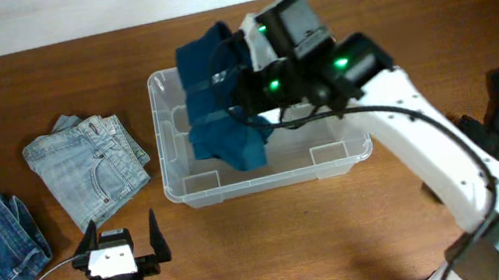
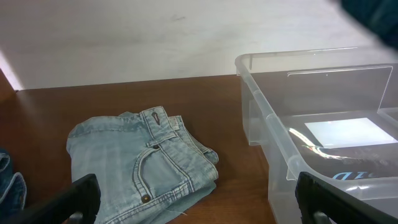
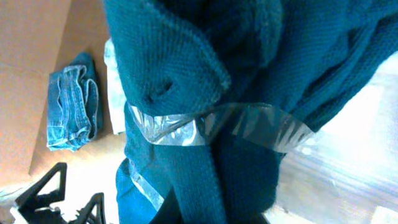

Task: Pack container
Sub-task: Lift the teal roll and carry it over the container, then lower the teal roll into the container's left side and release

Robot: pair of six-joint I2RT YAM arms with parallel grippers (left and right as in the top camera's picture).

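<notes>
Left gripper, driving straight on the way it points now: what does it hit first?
Most likely the folded light-blue jeans, lying ahead of the left gripper. The container wall stands just right of that line and might be grazed; depth is unclear.

Overhead straight down on table point(image 1: 345, 235), left wrist low beside container point(image 2: 264, 118), right wrist tight on sweater point(image 3: 249, 62), folded jeans point(image 1: 88, 166) shared
</notes>
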